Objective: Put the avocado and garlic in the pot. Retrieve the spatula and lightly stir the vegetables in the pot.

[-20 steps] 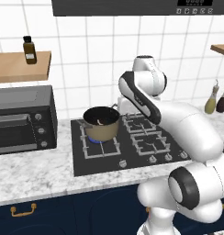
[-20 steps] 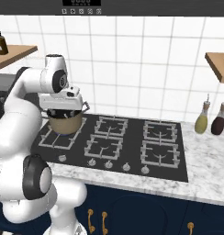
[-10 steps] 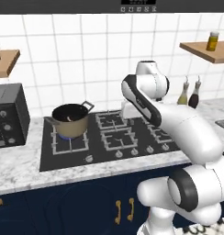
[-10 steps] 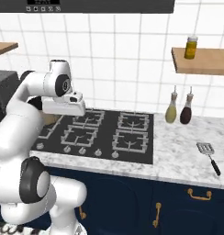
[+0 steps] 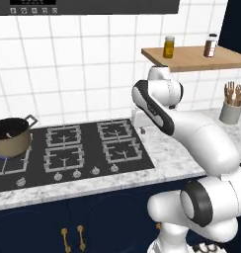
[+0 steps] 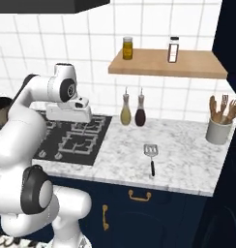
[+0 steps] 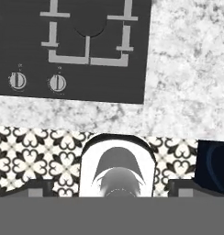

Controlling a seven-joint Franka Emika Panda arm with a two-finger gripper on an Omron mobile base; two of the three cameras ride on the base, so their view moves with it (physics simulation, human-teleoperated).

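Note:
The brass-tan pot (image 5: 12,140) stands on the hob's far left burner, and its edge also peeks in at the left (image 6: 0,109). A small pale piece, seemingly the garlic (image 5: 10,134), lies on its black inside. The avocado is hidden from view. The spatula (image 6: 150,157), metal-headed with a dark handle, lies flat on the marble counter right of the hob. My gripper (image 6: 67,118) hangs over the hob's right burners, left of the spatula and far right of the pot. In the hand view its dark fingertips (image 7: 40,188) stand wide apart, open, with nothing between them.
Two bottles (image 6: 132,109) stand against the tiled wall behind the spatula. A grey cup of wooden utensils (image 6: 219,130) sits at the counter's right end. A wooden shelf (image 6: 168,65) with two jars hangs above. The hand view looks down on the hob's (image 7: 72,50) front right corner and the counter edge.
The base has driven to the right, so the whole scene slid left: the pot now sits at the far left, and the spatula and utensil cup came into view. The gripper stays open.

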